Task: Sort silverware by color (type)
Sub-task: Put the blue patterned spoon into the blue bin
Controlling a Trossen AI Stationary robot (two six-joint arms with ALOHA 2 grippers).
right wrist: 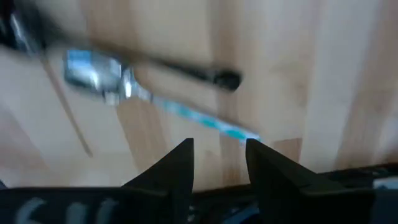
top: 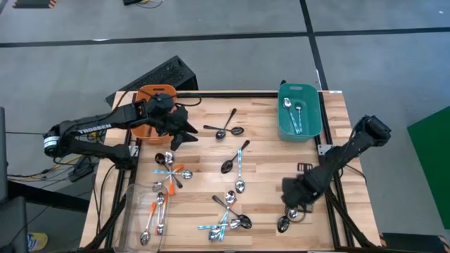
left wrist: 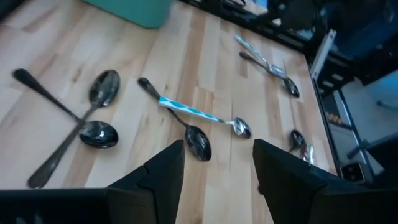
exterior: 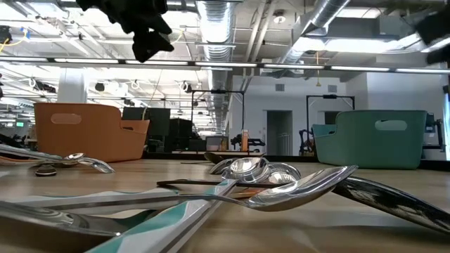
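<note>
Silverware lies scattered over the wooden table: two dark spoons crossed at the far middle, a blue-handled spoon beside a dark one, and mixed heaps. My left gripper hangs open above the table beside the orange bin, nothing between its fingers. My right gripper points down, open, over a blue-handled spoon and a dark spoon at the near right; whether it touches them, I cannot tell.
A teal bin at the far right holds blue-handled spoons. A clear tray at the near left holds orange-handled spoons. A dark spoon lies by the near edge under my right arm. Black equipment stands behind the orange bin.
</note>
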